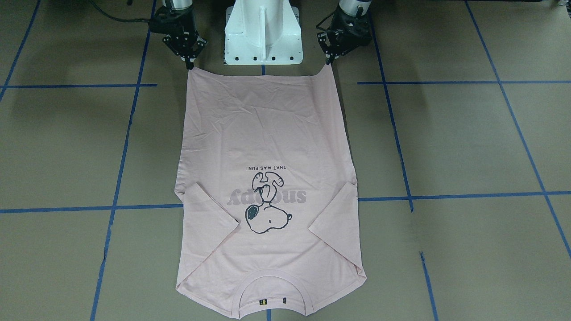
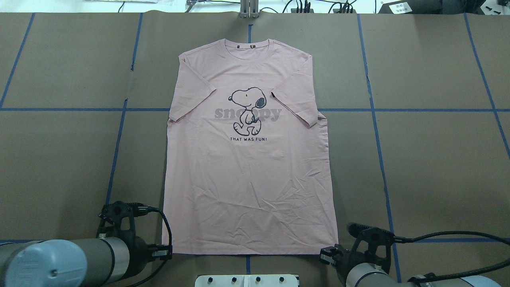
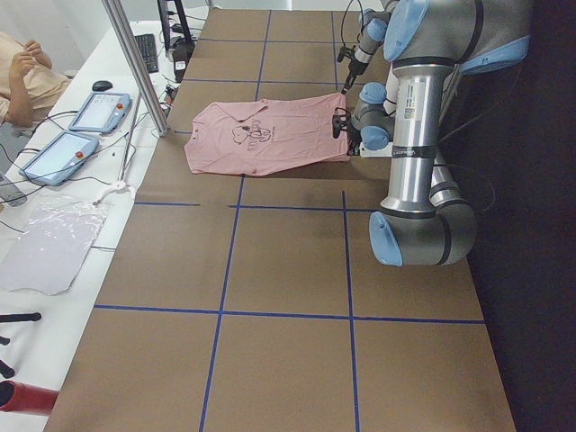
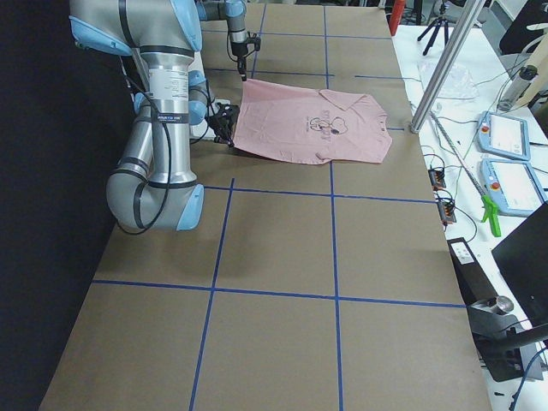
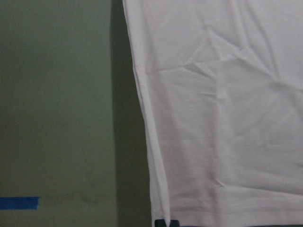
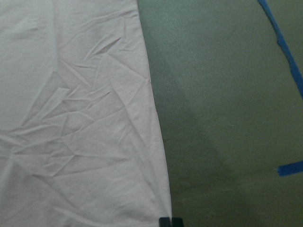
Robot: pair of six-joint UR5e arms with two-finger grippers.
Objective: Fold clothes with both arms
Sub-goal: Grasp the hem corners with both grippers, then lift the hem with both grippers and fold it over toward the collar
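A: Pale pink short-sleeved T-shirt lies flat, print up, on the brown paper-covered table, collar at the far edge, both sleeves folded inward. What's around it?

B: Blue tape lines gridding the paper, and the white pedestal base just beside the hem. The left gripper and right gripper are each pinched tight on a hem corner. Off to one side there are blue-cased tablets and a person. The print reads "THAT WAS FUN!".
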